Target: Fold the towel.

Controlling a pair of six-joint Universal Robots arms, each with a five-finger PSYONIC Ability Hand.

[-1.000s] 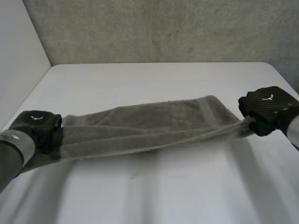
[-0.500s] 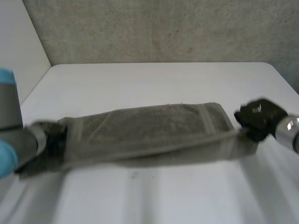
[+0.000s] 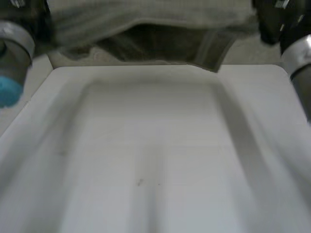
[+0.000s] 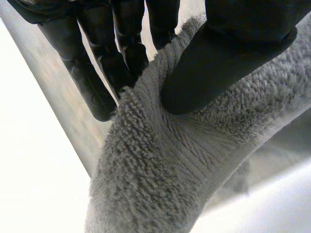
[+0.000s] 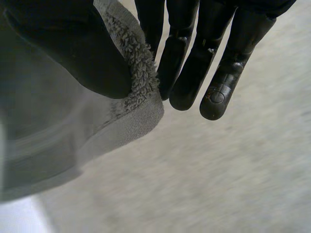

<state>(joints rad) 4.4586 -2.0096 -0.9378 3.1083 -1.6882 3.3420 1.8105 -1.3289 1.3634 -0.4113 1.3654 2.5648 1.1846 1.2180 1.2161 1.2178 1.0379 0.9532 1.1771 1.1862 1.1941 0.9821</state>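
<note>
The grey towel (image 3: 155, 26) hangs stretched in the air high above the white table (image 3: 155, 160), held between both hands, its lower edge sagging with one corner pointing down. My left hand (image 3: 36, 22) grips the towel's left end. In the left wrist view the thumb (image 4: 228, 53) pinches the towel (image 4: 165, 165) against the fingers (image 4: 97, 73). At the towel's right end is my right hand (image 3: 277, 19). The right wrist view has its thumb (image 5: 68, 48) pressing a towel corner (image 5: 131, 92) against the fingers (image 5: 194, 58).
A grey concrete wall (image 3: 262, 56) rises behind the table's far edge. The left arm (image 3: 9, 63) and right arm (image 3: 299, 68) reach up along the two sides.
Both hands have raised the towel off the table, from lying stretched across it to hanging high in the air.
</note>
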